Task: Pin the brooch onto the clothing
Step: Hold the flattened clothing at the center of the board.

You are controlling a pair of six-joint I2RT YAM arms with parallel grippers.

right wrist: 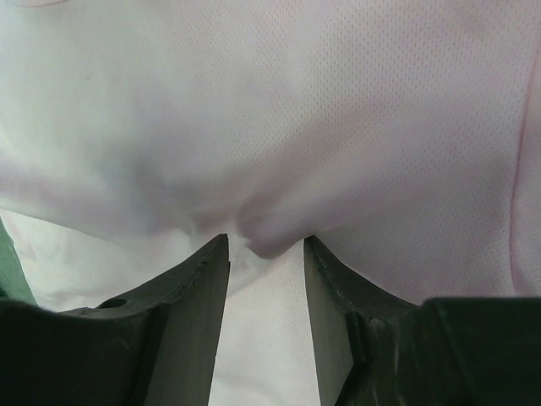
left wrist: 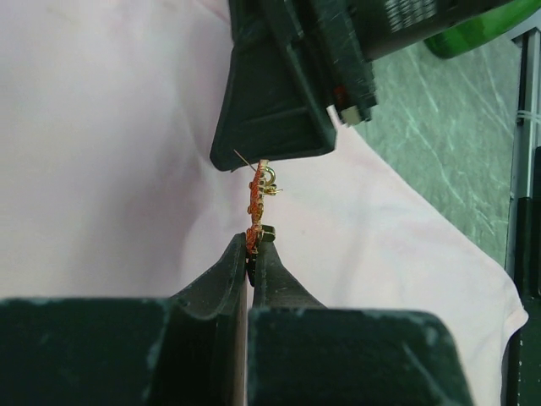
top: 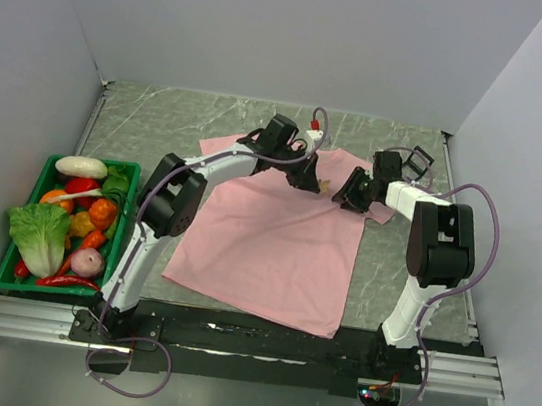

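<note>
The clothing (top: 275, 244), a light pink T-shirt, lies spread on the table. My left gripper (left wrist: 254, 241) is shut on the lower end of the brooch (left wrist: 256, 190), a tiny orange-red pin with gold metal that stands edge-on above the fingertips, over the shirt (left wrist: 101, 127). Its upper end nearly touches a black finger (left wrist: 275, 110) of the right gripper. In the top view the left gripper (top: 307, 178) and the right gripper (top: 350, 194) meet near the shirt's far edge. My right gripper (right wrist: 266, 241) stands open, its tips against the shirt (right wrist: 338, 101), with a small pucker of fabric between them.
A green basket (top: 132, 206) of vegetables and fruit stands at the table's left edge. Grey walls close in the left, far and right sides. Marbled green tabletop (top: 160, 127) shows around the shirt.
</note>
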